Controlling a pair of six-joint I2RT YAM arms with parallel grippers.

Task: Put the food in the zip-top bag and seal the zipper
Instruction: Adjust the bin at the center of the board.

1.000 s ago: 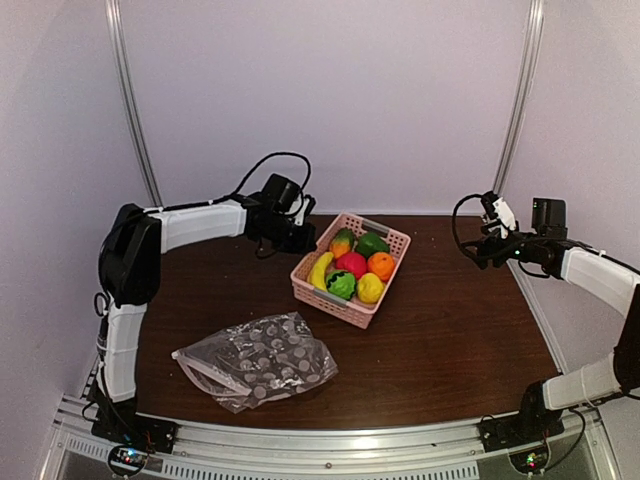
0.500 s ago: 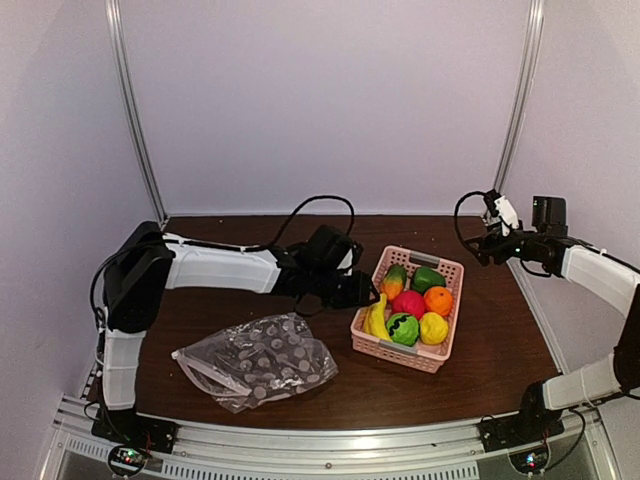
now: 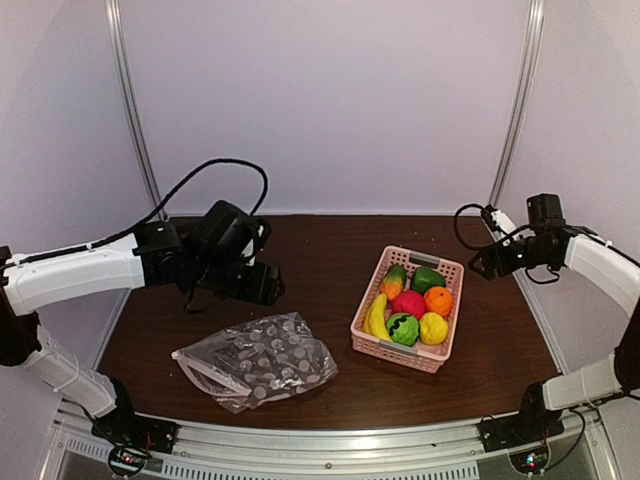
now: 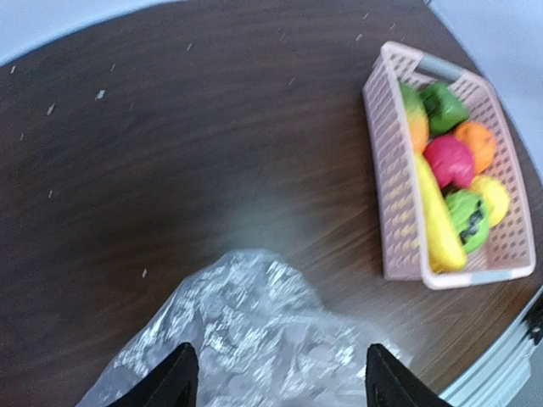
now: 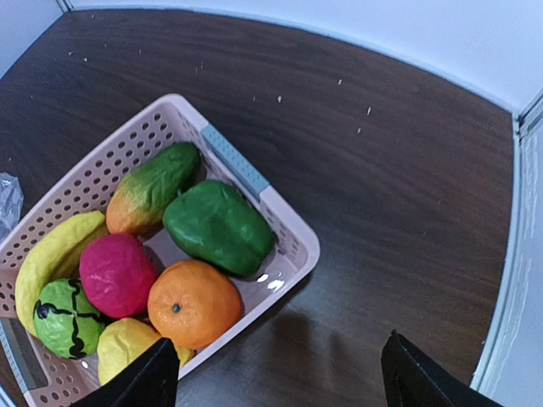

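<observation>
While the left claw (image 4: 276, 386) and right claw (image 5: 276, 380) are held wide and empty, the bag (image 3: 255, 362) is seen crumpled, clear, dotted; food (image 3: 408, 303) is heaped in the basket (image 3: 397, 356).

Table (image 4: 170, 127) showing dark wood grain, smooth, giving off soft sheen. Zip-top bag (image 3: 258, 360) looking like clear crinkly plastic, dotted texture, glinting. Basket (image 5: 119, 157) appearing as pink perforated plastic, near matt. Orange (image 5: 193, 303) and green pepper (image 5: 218, 225) showing smooth plastic, catching light faintly. Frame rail (image 3: 300, 445) looking like ribbed metal.
</observation>
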